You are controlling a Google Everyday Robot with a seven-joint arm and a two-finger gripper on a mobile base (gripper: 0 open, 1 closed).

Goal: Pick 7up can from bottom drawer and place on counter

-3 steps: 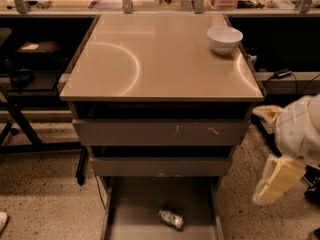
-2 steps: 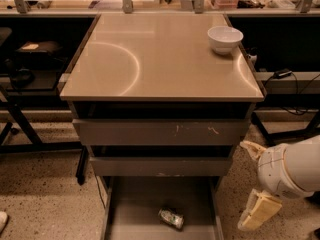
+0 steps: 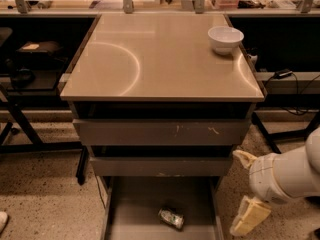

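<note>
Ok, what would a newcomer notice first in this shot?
The glossy beige counter fills the middle, with a white bowl at its far right corner. Below, the bottom drawer stands pulled out with the 7up can lying on its floor. The robot's open pincer hangs low at the right, beside the drawer.

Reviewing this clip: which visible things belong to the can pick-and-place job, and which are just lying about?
Job:
- small silver-and-green 7up can, lying in the grey metal bottom drawer
- glossy beige counter
- cream two-finger gripper, open, low beside the drawer's right side

Lying about:
- round white bowl on the counter's back right corner
- grey drawer fronts above
</note>
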